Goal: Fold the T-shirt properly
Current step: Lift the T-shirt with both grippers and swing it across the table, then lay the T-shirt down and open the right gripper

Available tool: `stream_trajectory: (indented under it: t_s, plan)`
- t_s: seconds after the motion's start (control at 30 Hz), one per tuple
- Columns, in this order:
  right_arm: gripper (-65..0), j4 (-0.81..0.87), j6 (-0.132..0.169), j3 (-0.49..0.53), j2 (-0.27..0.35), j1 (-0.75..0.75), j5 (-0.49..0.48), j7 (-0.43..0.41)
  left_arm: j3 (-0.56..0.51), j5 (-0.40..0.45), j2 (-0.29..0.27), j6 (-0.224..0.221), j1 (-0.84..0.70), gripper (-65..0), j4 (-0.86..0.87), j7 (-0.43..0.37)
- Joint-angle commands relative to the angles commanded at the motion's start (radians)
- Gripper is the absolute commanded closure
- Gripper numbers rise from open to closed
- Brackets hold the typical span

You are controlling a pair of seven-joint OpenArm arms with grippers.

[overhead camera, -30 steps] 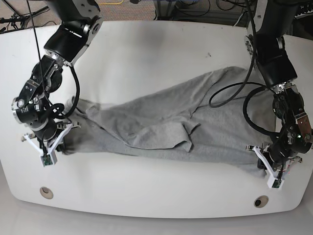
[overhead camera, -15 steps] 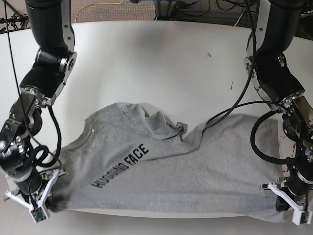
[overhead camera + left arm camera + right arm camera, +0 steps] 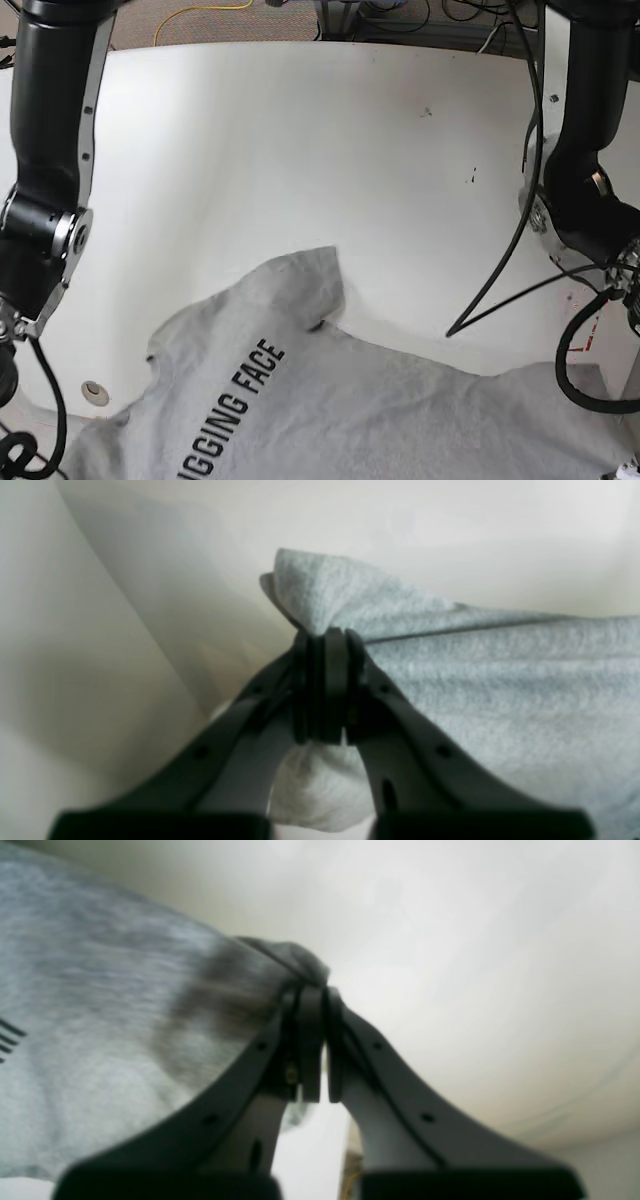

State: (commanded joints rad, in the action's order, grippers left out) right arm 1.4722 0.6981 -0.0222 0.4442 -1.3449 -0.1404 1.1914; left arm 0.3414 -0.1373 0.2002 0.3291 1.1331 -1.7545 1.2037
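The heather-grey T-shirt (image 3: 380, 410) hangs spread across the bottom of the base view, print side up, with black "GGING FACE" lettering (image 3: 235, 398) showing. Its lower part runs out of frame. Both grippers are below the frame edge in the base view. In the left wrist view my left gripper (image 3: 325, 680) is shut on a bunched corner of the grey shirt (image 3: 500, 690). In the right wrist view my right gripper (image 3: 315, 1040) is shut on a fold of the shirt (image 3: 100, 1015); a bit of black print shows at the left edge.
The white table (image 3: 300, 150) lies behind the shirt, with a round hole (image 3: 95, 391) near its front left. Black arm links stand at the left (image 3: 50, 150) and right (image 3: 590, 150). A black cable (image 3: 520, 290) hangs by the right arm.
The shirt went from being spread out over the table to being pulled toward the camera and stretched out, print side still showing. Both arms moved forward, taking the grippers out of the base view.
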Motion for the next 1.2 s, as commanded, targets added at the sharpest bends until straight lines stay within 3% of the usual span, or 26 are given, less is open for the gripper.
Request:
stream_trajectory:
  t_s: [0.2,0.43,0.6,0.83,1.2]
  plan:
    - [0.0,-0.020,0.000,0.051,0.002,-0.109,-0.002,0.018,0.003,-0.005,0.000,0.002,0.052,0.0,0.046,0.000]
    - [0.0,0.054,0.000,0.055,0.023,-0.094,0.000,0.094,0.005,-0.008,-0.002,0.006,0.000,0.0,0.035,0.000]
    - [0.0,0.180,0.000,0.035,0.063,0.078,0.000,0.121,0.005,-0.040,-0.002,0.035,-0.114,0.0,0.005,0.000]
    - [0.0,0.324,0.000,-0.120,0.063,0.404,0.005,0.123,0.000,-0.086,-0.002,0.043,-0.345,0.0,-0.084,0.000]
    - [0.0,0.379,0.000,-0.331,-0.054,0.773,0.003,0.110,0.005,-0.115,0.000,0.043,-0.666,0.0,-0.189,0.000]
